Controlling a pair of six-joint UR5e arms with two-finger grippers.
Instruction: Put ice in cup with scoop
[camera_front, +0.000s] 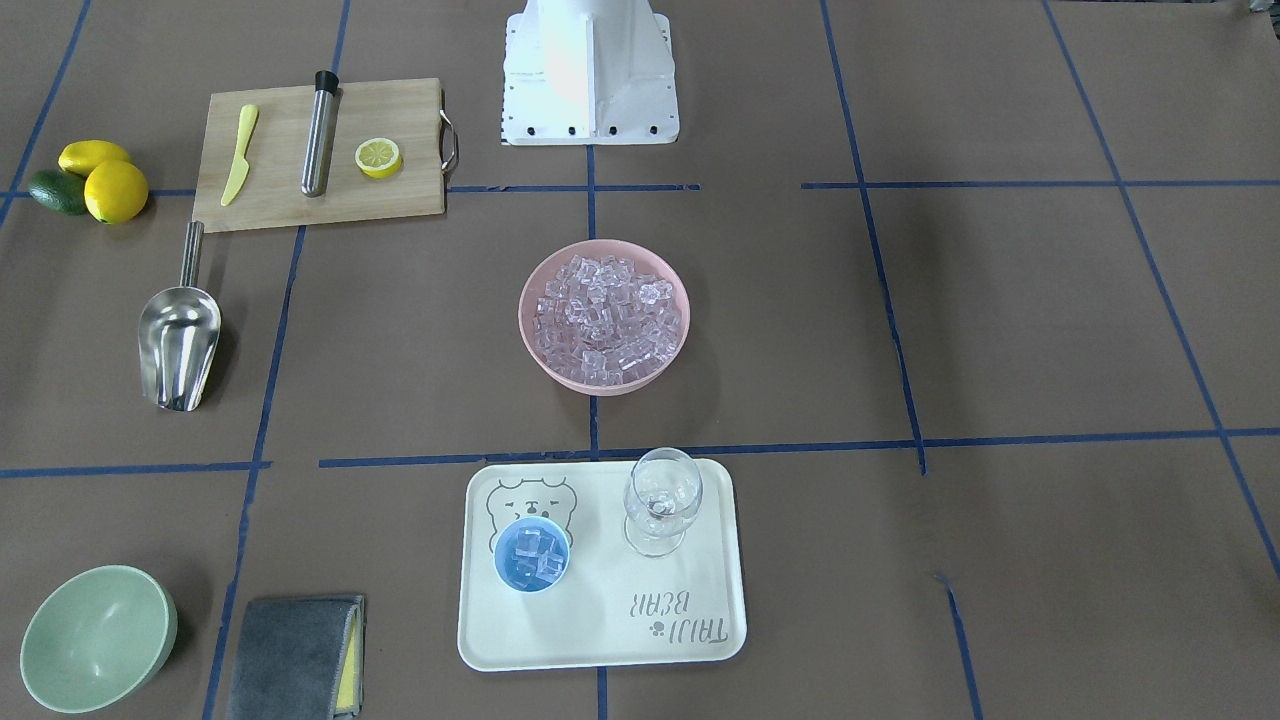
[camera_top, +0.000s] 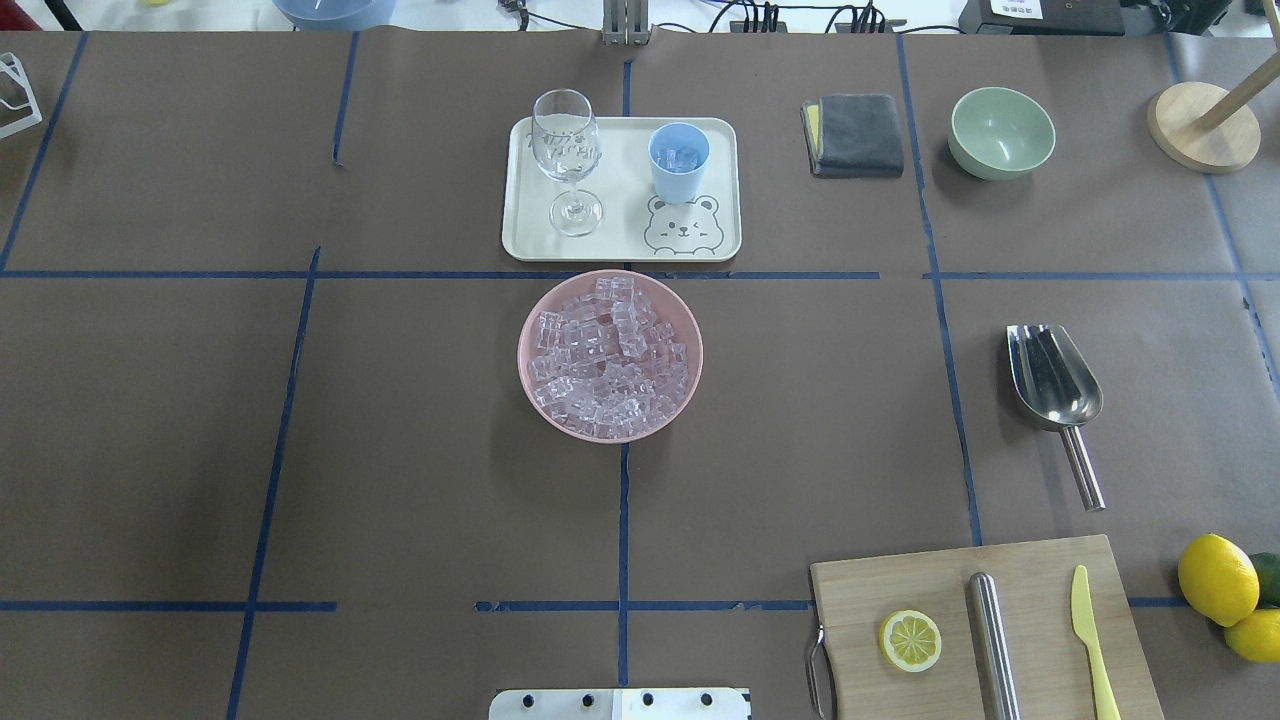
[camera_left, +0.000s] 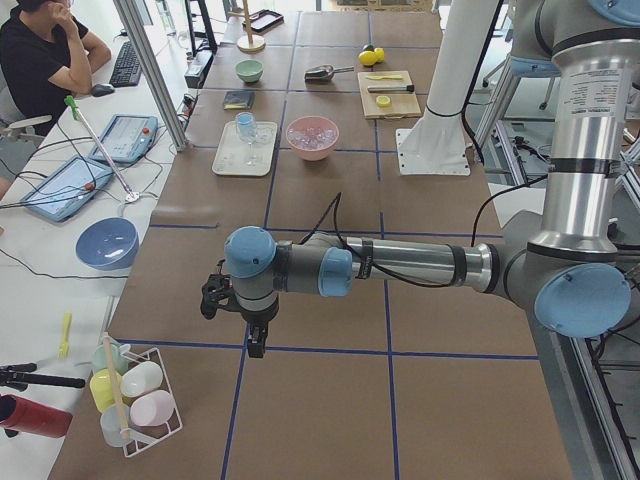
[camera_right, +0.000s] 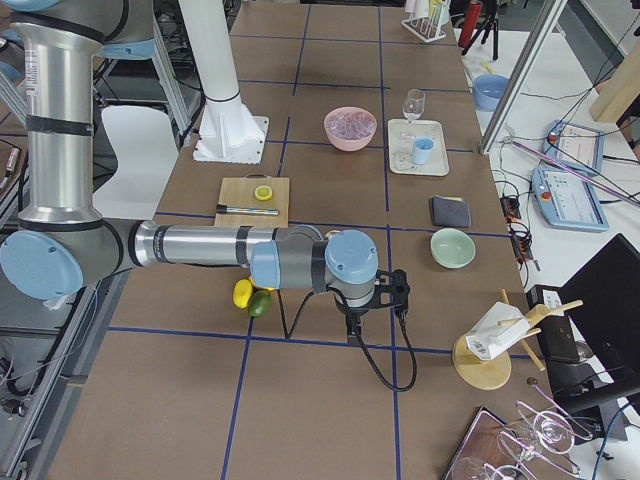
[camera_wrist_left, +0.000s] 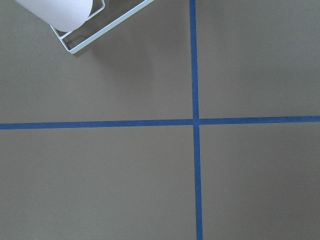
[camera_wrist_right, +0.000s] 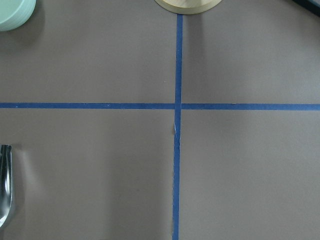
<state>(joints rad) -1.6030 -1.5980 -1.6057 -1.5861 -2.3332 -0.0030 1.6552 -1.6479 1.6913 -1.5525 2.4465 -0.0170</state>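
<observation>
Scoop: lies flat at left of the front-facing view, just below the cutting board. Cup: lower centre, on the tray beside the wine glass, holding a few cubes; most ice fills the pink bowl at mid-frame. Left gripper, right gripper: side views only, finger state cannot be told.

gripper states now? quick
Left gripper: cannot tell, it shows only in a side view.
Right gripper: cannot tell, same reason.
The scoop lies apart from both.
</observation>
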